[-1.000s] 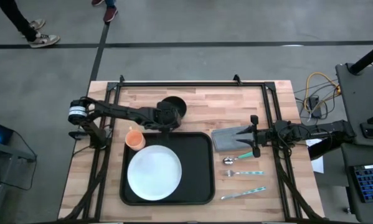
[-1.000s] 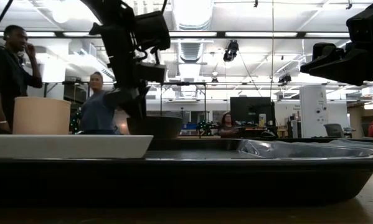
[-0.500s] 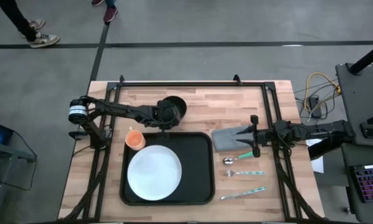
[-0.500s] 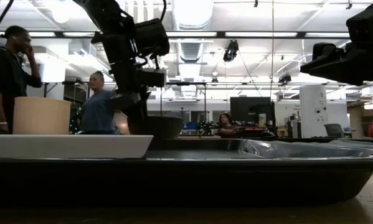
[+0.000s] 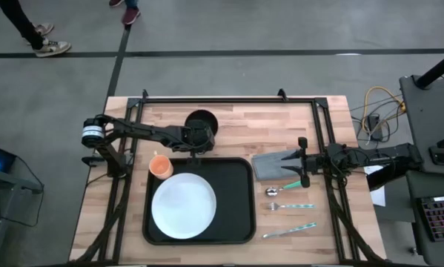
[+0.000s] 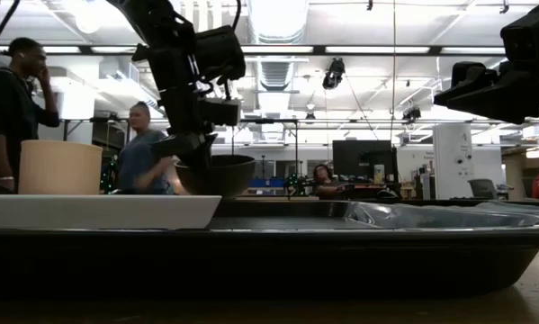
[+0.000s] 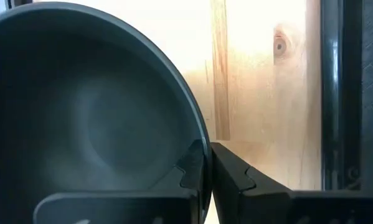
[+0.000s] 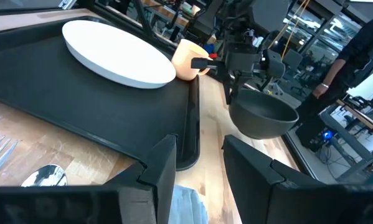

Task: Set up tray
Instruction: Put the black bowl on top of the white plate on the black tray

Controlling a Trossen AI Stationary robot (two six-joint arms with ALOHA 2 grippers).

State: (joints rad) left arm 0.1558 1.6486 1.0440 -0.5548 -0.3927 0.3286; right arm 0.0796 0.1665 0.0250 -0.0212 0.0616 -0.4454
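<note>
A dark bowl (image 5: 200, 121) is at the far side of the table, just beyond the black tray (image 5: 236, 194). My left gripper (image 5: 196, 139) is shut on the bowl's near rim. The tray holds a white plate (image 5: 183, 205), and an orange cup (image 5: 160, 165) stands by its far left corner. My right gripper (image 5: 303, 172) waits open at the table's right, over the grey napkin (image 5: 268, 165), with nothing between its fingers. My left gripper pinches the bowl's rim (image 7: 195, 134) on its near side, one finger inside the bowl and one (image 7: 233, 171) outside. The fingers slant down from the table's left. In the right wrist view the bowl (image 8: 263, 115) seems raised a little off the wood, hanging from the fingers.
A spoon (image 5: 273, 191), a fork (image 5: 288, 206) and a knife (image 5: 288, 231) lie on the wood right of the tray. A dark frame rail (image 5: 229, 100) runs along the far edge. People stand in the room beyond the table.
My left gripper has shut on the bowl's rim without moving away. The bowl has shifted a little toward the table's left, and its rim stands higher than before in the low view.
</note>
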